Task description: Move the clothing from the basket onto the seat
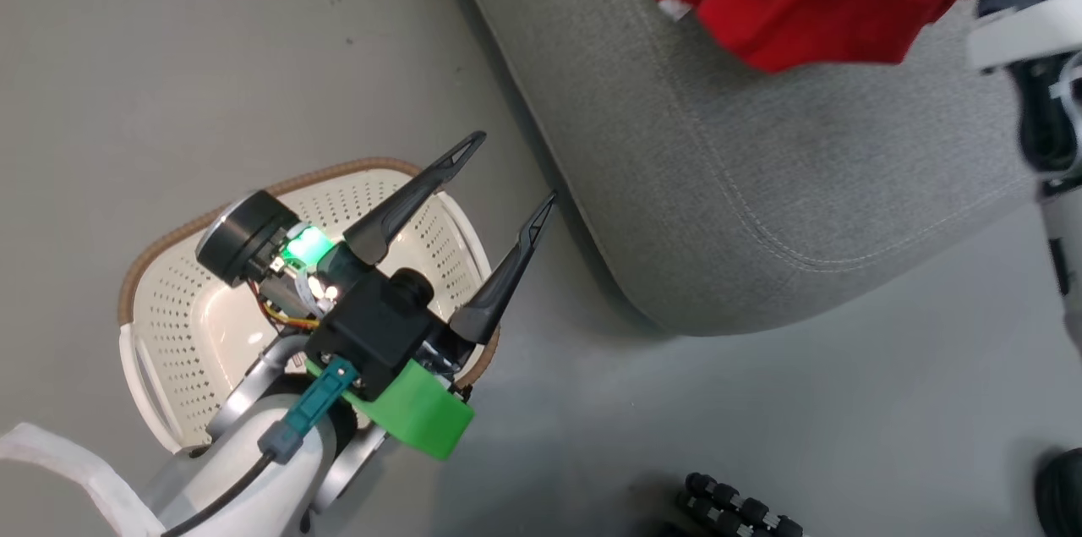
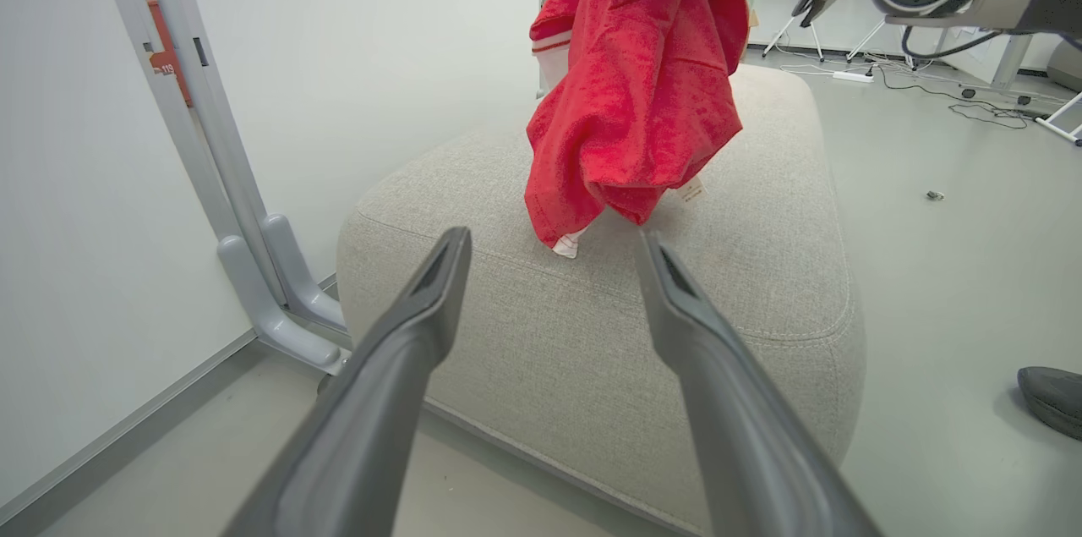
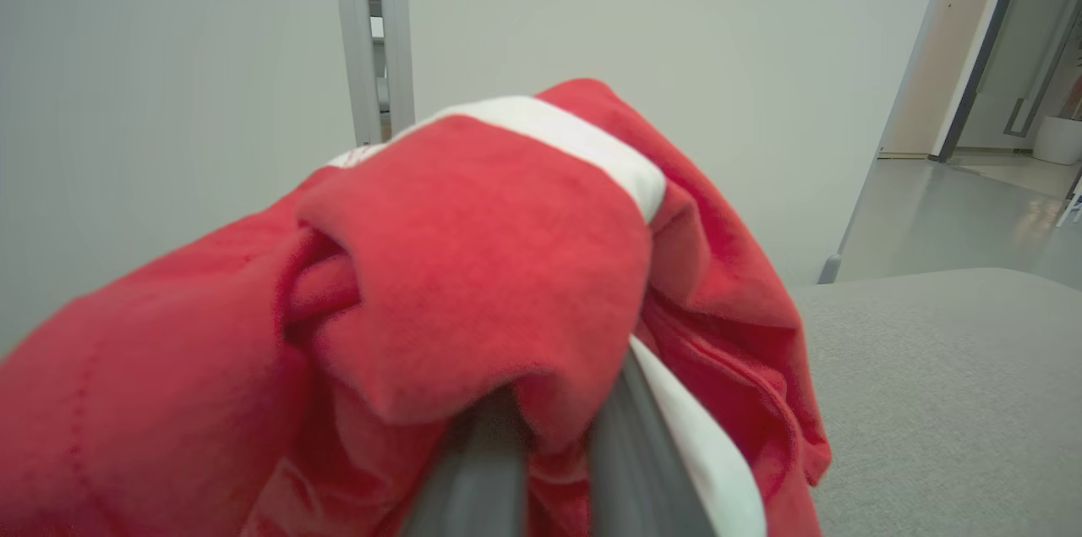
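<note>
Small white tag (image 2: 691, 190) on clothing (image 2: 634, 97), print too small to read. Red plate (image 2: 169, 46) behind grey frame (image 2: 237, 207), digits unclear. L wrist view: clothing hangs bunched from R arm over seat (image 2: 761, 266); low hem at seat top, contact uncertain. R wrist view: right gripper (image 3: 554, 435) fingers pinched tight on the red cloth, white band (image 3: 583, 135) across the fold. Head view: left gripper (image 1: 516, 167) fingers spread, holding nothing, above basket (image 1: 169, 309) on floor (image 1: 211, 55) beside seat.
</note>
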Tool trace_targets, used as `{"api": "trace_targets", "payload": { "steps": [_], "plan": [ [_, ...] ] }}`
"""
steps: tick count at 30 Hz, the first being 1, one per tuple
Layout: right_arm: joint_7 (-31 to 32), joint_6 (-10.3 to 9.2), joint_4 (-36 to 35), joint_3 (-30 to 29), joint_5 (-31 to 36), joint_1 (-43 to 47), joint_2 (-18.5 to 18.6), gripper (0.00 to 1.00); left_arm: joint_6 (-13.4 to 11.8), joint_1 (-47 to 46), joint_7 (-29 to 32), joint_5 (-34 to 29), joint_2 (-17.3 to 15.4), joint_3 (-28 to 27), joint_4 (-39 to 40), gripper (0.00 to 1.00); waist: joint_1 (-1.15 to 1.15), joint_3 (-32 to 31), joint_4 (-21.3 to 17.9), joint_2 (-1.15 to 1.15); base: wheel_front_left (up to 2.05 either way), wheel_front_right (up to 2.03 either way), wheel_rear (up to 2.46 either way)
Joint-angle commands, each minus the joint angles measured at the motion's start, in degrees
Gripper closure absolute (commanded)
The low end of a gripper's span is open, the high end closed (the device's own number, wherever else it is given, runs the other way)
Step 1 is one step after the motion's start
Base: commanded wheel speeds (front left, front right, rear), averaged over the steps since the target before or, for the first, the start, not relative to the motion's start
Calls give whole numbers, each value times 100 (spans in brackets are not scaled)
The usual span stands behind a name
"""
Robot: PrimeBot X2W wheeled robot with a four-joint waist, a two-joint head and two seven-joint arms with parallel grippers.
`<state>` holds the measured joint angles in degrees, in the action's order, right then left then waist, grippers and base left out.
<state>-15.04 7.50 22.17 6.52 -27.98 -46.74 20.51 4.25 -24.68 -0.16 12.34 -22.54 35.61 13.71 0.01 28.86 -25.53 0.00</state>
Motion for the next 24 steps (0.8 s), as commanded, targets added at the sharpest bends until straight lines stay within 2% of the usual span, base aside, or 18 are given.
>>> {"api": "trace_targets", "payload": {
  "steps": [1,6,12,14,15,16,24],
  "plan": [
    [-21,-2,48,-158,-20,-181,103,100,35,-184,-38,-83,-25,9,43,0,-1,761,642,0,0,0,0],
    [-20,-2,515,-692,-189,-611,358,100,107,-537,-120,-145,-14,52,100,0,-1,1183,967,0,0,0,0],
    [-20,-2,1229,-1132,-78,-721,251,98,138,-737,-235,-169,-30,85,11,0,-1,1439,1142,0,0,0,0],
    [-19,-3,1493,-1288,41,-653,155,43,139,-739,-264,-162,-25,97,-39,0,-1,1467,1157,0,0,0,0],
    [-19,-2,1558,-1335,72,-637,98,11,134,-742,-284,-159,-17,103,-55,0,-1,1476,1160,0,0,0,0],
    [-20,-3,1649,-1422,121,-599,37,0,125,-745,-307,-155,-8,110,-76,0,-1,1479,1159,0,0,0,0],
    [-19,-3,1611,-1893,488,-102,-343,0,96,-712,-467,-70,44,148,-301,0,-1,1237,1114,0,0,0,0]
  ]
}}
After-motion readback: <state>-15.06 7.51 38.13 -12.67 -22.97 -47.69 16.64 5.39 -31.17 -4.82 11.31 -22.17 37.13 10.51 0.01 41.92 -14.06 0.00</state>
